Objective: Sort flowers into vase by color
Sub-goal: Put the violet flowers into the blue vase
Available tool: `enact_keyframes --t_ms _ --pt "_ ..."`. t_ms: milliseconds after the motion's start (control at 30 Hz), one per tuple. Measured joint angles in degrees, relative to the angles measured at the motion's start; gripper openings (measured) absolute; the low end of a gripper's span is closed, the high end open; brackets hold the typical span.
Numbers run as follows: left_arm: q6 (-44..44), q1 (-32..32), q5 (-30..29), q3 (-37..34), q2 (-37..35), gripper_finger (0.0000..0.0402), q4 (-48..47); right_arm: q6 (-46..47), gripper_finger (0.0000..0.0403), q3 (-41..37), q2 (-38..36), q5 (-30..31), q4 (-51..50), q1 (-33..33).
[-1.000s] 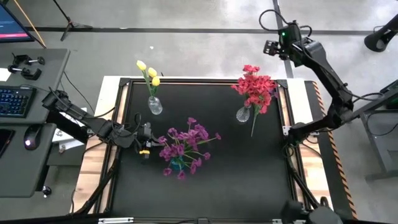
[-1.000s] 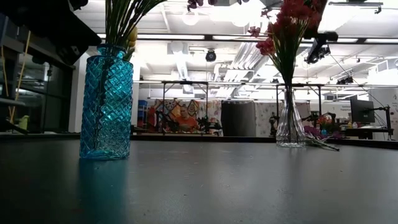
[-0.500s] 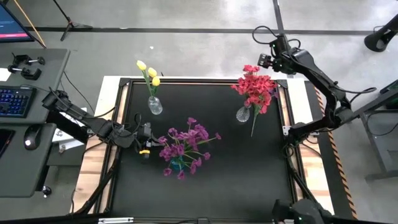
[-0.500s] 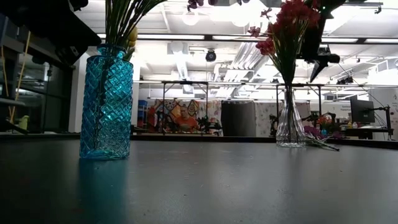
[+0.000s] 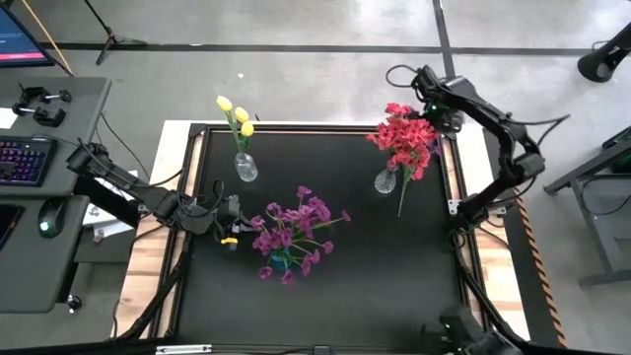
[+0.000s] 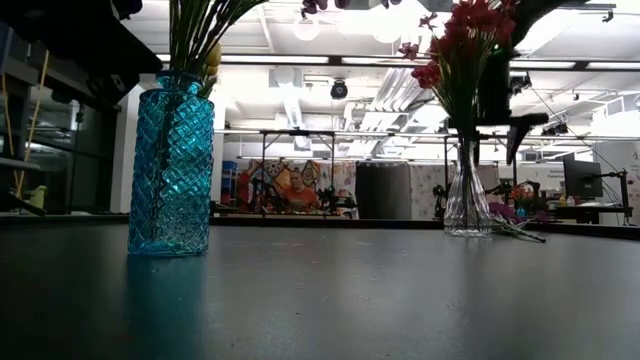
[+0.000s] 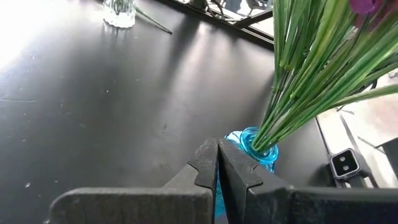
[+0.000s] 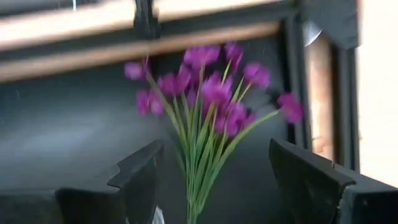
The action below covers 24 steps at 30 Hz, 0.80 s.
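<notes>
Flowers [image 6: 462, 45]: blooms cut off above, apparently.

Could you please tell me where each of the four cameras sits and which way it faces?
High view: overhead, straight down on the table; both arms show.
Low view: at tabletop height, level toward the room; the right arm shows behind the red flowers.
Left wrist view: past the shut left gripper at the blue vase.
Right wrist view: between the open right gripper fingers at the purple flowers.
Shared: blue vase in the low and left wrist views.
</notes>
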Motion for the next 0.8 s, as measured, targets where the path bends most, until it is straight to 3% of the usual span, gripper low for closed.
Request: enact_keyframes --t_ms 167,433,633,800 --pt "-0.5 0.0 0.9 0.0 0.0 0.0000 0.0 -3.1 0.0275 0.0 4.7 -3.4 -2.6 1.0" --pt "-0.8 0.0 1.0 0.0 0.0 0.0000 -0.2 -5.7 0.0275 -0.3 8.9 -3.3 -4.8 4.0" --pt "-1.0 0.0 1.1 0.0 0.0 0.0000 -0.2 -6.0 0.0275 -11.4 6.8 -5.3 -1.7 4.5" --pt "-1.0 0.0 1.1 0.0 0.0 0.0000 -0.2 -1.9 0.0275 -22.5 0.8 -11.2 11.6 5.2"
